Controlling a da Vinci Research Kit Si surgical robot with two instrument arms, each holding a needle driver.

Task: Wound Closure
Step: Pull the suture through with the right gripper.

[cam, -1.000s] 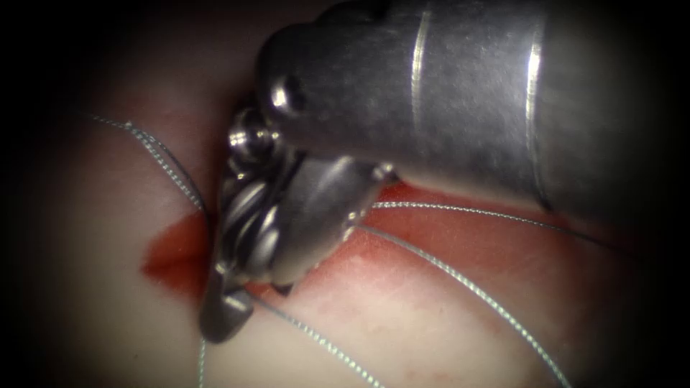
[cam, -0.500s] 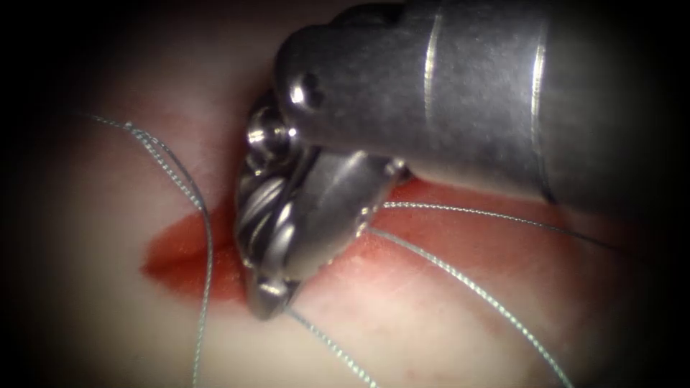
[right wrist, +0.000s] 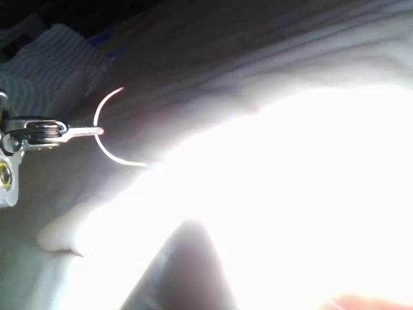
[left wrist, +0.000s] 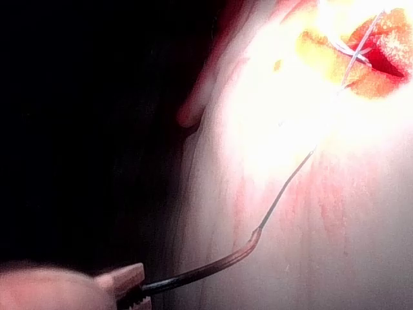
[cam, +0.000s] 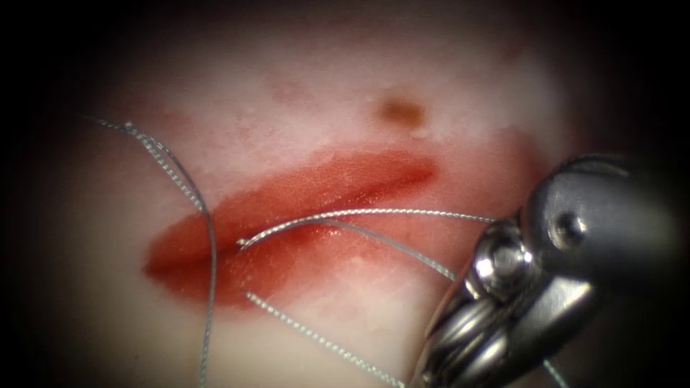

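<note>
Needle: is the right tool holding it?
No, in the right wrist view the left tool grips the needle at about mid-curve.

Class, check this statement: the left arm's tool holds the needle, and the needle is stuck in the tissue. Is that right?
Not quite. The left arm's tool does hold the needle, but the right wrist view shows the whole curve free of the tissue.

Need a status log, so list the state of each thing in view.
Left claw: shut on the needle, mid-curve.
Needle: held off the tissue.
Right tool: what it holds is hidden.
Thread: loose strands across the cut.
Cut: open, red fluid along it.
</note>
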